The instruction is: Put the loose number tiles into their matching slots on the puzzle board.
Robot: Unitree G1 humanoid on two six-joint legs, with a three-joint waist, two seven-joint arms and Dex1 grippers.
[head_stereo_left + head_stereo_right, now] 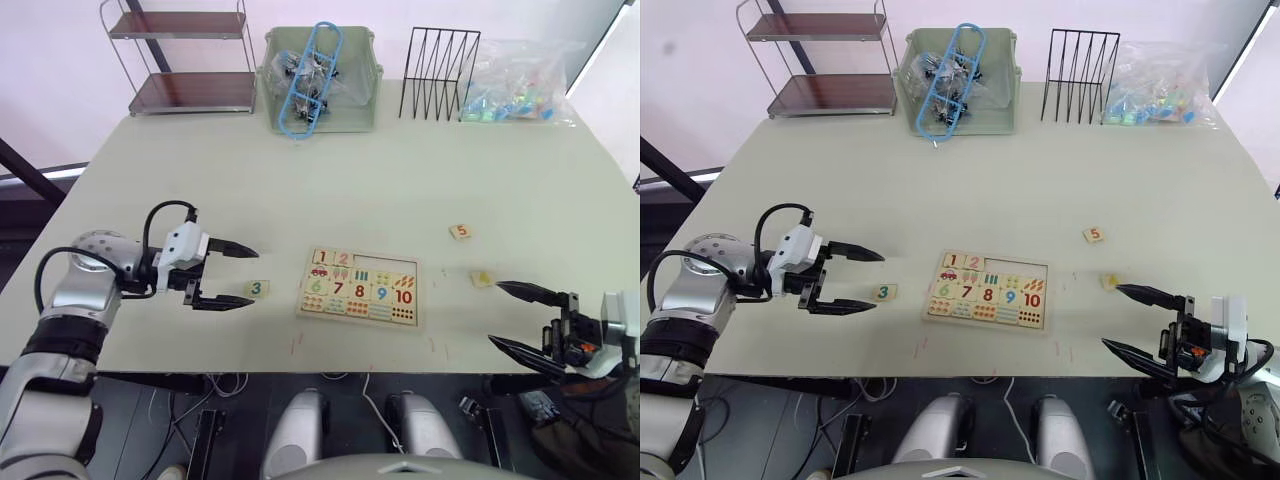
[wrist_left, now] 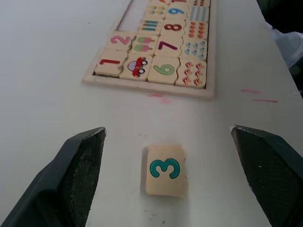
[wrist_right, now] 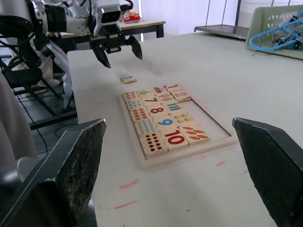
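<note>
Between the wide-spread left end effector (image 2: 165,175) fingers, square pale-wood 3 tile (image 2: 165,170)

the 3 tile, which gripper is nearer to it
Left. The left gripper is open right beside the 3 tile, the tile just off its fingers. The right gripper sits open across the table, beyond the puzzle board.
</note>
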